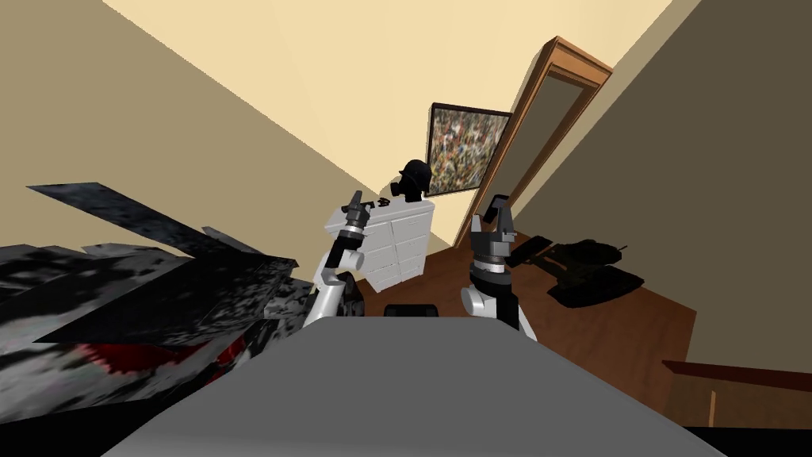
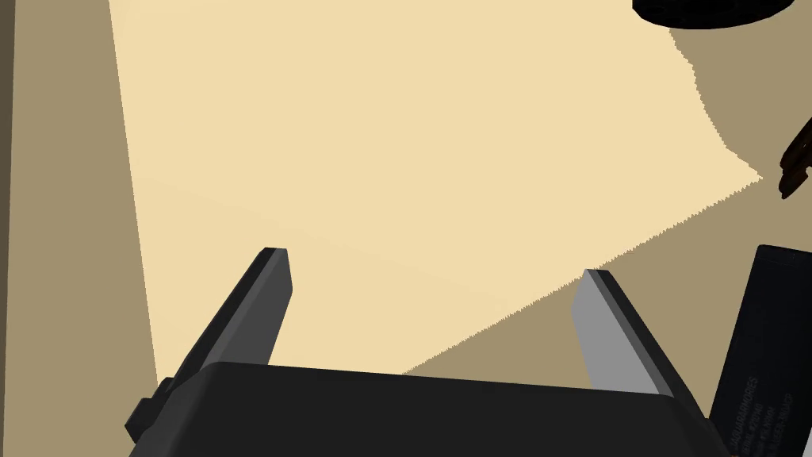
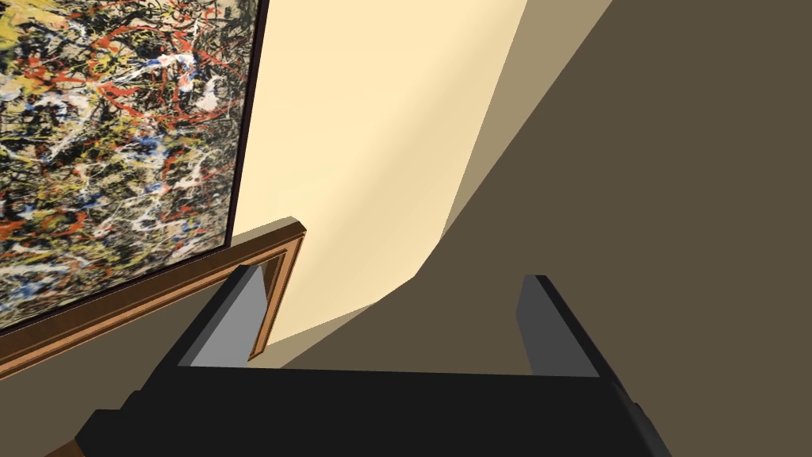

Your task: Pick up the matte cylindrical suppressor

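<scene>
The left pincer (image 2: 434, 262) is being held wide open by the left end of the white dresser (image 1: 396, 242), where small dark items (image 1: 383, 204) are lying. The right pincer (image 3: 392, 274) is being held open too, raised well to the right.

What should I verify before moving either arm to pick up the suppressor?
1. left end effector open: ok.
2. right end effector open: ok.
3. left end effector raised by the top of the white drawered dresser: ok, judging by the head view.
4. target identified: cannot tell; a black matte lettered object lies just beside the left end effector.
5. target inside left end effector: not ok, it holds nothing.
</scene>
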You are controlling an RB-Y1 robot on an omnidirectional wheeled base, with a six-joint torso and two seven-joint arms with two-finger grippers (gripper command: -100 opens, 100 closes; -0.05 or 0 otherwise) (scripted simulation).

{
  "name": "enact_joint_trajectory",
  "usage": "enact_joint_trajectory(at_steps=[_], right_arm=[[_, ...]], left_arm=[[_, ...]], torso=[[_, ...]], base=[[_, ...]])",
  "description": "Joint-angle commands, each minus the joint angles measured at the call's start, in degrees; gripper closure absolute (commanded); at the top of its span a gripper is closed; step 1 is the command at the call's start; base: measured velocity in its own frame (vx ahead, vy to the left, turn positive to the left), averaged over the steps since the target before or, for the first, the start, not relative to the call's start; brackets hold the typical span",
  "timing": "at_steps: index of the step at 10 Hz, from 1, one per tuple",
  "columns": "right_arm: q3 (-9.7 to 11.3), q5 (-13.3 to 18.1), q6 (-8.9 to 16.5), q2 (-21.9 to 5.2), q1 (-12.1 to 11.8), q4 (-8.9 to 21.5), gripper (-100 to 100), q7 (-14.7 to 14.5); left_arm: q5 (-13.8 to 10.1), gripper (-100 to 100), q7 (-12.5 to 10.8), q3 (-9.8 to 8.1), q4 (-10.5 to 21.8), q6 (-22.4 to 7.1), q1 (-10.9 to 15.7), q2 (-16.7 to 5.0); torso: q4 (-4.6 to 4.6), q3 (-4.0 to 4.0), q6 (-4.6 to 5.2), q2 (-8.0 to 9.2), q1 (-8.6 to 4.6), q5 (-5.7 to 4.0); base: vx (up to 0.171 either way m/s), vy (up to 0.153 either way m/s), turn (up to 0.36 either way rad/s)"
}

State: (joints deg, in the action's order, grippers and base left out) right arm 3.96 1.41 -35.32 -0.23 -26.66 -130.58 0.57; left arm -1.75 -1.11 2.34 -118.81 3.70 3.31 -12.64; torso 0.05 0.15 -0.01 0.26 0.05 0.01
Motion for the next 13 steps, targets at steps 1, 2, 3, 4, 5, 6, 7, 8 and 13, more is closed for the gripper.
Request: enact_joint_trajectory(at_steps=[1,2,3,4,5,6,7,8,13], right_arm=[[0.00,0.00,0.00,0.00,0.00,0.00,0,0.00],[0.00,0.00,0.00,0.00,0.00,0.00,0,0.00],[0.00,0.00,0.00,0.00,0.00,0.00,0,0.00],[0.00,0.00,0.00,0.00,0.00,0.00,0,0.00],[0.00,0.00,0.00,0.00,0.00,0.00,0,0.00],[0.00,0.00,0.00,0.00,-0.01,0.00,0,0.00],[0.00,0.00,0.00,0.00,-0.01,0.00,0,0.00],[0.00,0.00,0.00,0.00,0.00,0.00,0,0.00],[0.00,0.00,0.00,0.00,-0.01,0.00,0,0.00]], left_arm=[[-0.35,-100,0.08,0.09,0.62,-2.86,2.62,-0.14],[-0.35,-100,0.08,0.09,0.62,-4.25,2.62,-0.14],[-1.34,-100,0.01,-0.03,2.85,-5.90,5.22,-0.93],[-1.34,-100,0.01,-0.03,2.85,-7.47,6.36,-0.93],[-1.34,-100,0.01,-0.03,2.85,-8.65,6.36,-0.93],[-2.35,-100,-0.05,-0.15,5.25,-10.45,8.79,-1.78],[-2.35,-100,-0.05,-0.15,5.25,-12.29,10.20,-1.78],[-2.35,-100,-0.05,-0.15,5.25,-13.08,10.20,-1.78],[-4.42,-100,-0.07,-0.40,10.58,-21.52,18.10,-3.62]], torso=[[0.00,0.00,0.00,0.00,0.00,0.00],[0.02,0.02,0.01,0.01,-0.03,-0.01],[-0.01,-0.05,0.01,-0.11,-0.08,-0.02],[-0.01,-0.04,0.00,-0.09,-0.02,-0.01],[-0.02,-0.06,0.01,-0.14,-0.05,-0.01],[-0.04,-0.11,0.01,-0.22,-0.08,-0.01],[-0.03,-0.09,0.00,-0.17,-0.02,0.00],[-0.03,-0.09,0.01,-0.18,-0.06,-0.01],[-0.03,-0.08,0.00,-0.16,-0.03,0.00]], base=[[-0.084,0.010,0.035],[-0.031,-0.002,-0.007],[-0.055,0.015,0.053],[-0.037,0.007,0.028],[-0.006,-0.001,-0.003],[-0.040,0.016,0.060],[-0.031,0.005,0.021],[0.000,0.000,0.000],[-0.040,0.008,0.032]])
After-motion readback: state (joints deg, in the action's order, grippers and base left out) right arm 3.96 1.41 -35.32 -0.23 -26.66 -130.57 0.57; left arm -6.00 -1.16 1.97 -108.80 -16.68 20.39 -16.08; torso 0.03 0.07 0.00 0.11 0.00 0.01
